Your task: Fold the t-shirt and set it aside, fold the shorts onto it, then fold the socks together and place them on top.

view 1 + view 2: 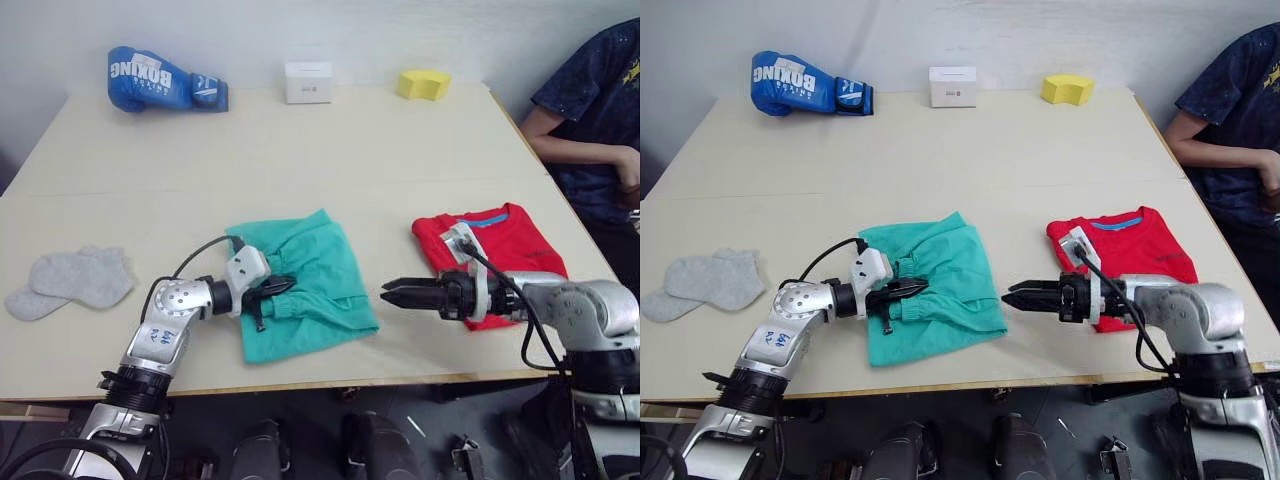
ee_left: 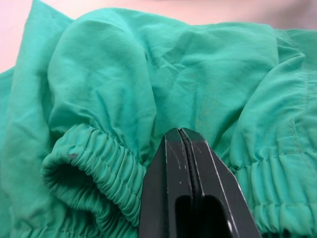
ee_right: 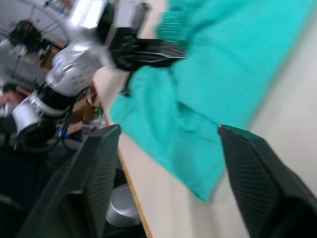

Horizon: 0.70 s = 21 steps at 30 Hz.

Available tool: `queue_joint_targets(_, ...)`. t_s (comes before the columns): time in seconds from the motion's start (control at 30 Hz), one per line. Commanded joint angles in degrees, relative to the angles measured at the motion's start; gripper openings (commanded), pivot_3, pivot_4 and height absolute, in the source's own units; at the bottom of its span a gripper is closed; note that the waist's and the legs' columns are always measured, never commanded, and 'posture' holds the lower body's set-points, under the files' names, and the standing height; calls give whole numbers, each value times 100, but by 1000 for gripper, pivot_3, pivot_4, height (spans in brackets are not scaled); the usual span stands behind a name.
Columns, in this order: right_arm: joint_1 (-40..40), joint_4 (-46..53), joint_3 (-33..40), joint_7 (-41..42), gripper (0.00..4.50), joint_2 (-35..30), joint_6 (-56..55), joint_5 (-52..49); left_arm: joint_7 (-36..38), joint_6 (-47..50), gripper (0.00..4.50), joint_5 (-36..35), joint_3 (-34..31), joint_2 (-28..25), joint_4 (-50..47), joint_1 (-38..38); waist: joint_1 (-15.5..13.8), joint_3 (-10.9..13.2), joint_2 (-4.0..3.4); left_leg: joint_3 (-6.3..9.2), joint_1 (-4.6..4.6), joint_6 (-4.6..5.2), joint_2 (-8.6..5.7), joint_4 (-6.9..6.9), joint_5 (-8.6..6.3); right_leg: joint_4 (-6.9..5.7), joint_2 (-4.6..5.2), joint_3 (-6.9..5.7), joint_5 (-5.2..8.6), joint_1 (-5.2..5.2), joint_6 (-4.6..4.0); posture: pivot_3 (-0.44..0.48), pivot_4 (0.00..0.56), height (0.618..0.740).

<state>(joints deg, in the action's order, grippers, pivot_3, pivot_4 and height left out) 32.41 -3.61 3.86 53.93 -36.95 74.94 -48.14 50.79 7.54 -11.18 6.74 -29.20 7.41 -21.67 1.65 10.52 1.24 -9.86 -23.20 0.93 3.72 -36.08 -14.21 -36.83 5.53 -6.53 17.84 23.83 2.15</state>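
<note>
The teal shorts point(image 1: 305, 285) lie folded in the middle of the table near its front edge, elastic waistband point(image 2: 89, 168) bunched toward my left arm. My left gripper point(image 1: 283, 286) rests on the waistband side with its fingers point(image 2: 171, 163) pressed shut, and no fabric shows between them. My right gripper point(image 1: 386, 292) hovers open just right of the shorts, pointing at them, with nothing between its fingers point(image 3: 99, 163). The red t-shirt point(image 1: 500, 245) lies folded on the right, partly under my right arm. The grey socks point(image 1: 75, 280) lie loose at the far left.
A blue boxing glove point(image 1: 160, 80), a white box point(image 1: 308, 82) and a yellow sponge point(image 1: 423, 84) stand along the table's far edge. A person in a dark shirt point(image 1: 595, 100) sits at the right side. The table's front edge point(image 1: 330, 385) runs just below both grippers.
</note>
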Motion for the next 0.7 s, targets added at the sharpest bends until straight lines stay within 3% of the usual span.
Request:
queue_joint_targets(0.03,558,-769,-20,-552,3579,425,473,178,92,-97,0,-9,28,59,1,9,-1,0,0,-1,-2,10,0,1,6,-1,-1,0,0,3,0,0,150,740)
queue_joint_targets(0.23,1463,-1834,-540,-855,3579,1422,184,766,21,-23,0,18,56,192,-107,103,25,0,0,-13,-11,13,0,-3,10,-8,-4,2,-2,11,4,0,150,740)
queue_joint_targets(0.27,1602,-1955,-495,-870,3407,1601,160,764,-7,-12,0,19,34,198,-128,126,21,0,-1,-14,-11,15,-1,-4,12,-9,-5,2,-4,11,8,0,150,740)
queue_joint_targets(0.33,1776,-2125,-399,-891,2995,1825,125,777,-53,-7,0,37,7,189,-152,168,17,0,-1,-13,-11,16,0,-4,13,-11,-5,2,-5,11,9,0,150,740)
queue_joint_targets(0.47,1900,-2375,-289,-1051,1633,2045,-45,925,-117,-22,0,63,-36,160,-199,241,16,0,-1,-14,-13,16,-2,-3,13,-9,-4,4,-5,11,9,0,150,740)
queue_joint_targets(0.6,1744,-1991,-307,-982,224,1998,-28,895,-246,-27,0,-204,-245,329,-416,246,18,0,-1,-14,-14,16,-2,-2,12,-7,-3,4,-5,11,10,0,150,740)
queue_joint_targets(0.63,1694,-1763,-257,-944,13,1944,29,806,-255,25,0,-297,-297,372,-539,241,17,0,-1,-14,-14,16,-1,-1,12,-7,-3,4,-5,12,10,0,150,740)
queue_joint_targets(0.7,1631,-1270,-102,-882,13,1812,314,545,-182,107,0,-381,-320,348,-770,256,16,1,-2,-13,-17,16,-1,0,12,-7,-4,4,-5,14,10,0,150,740)
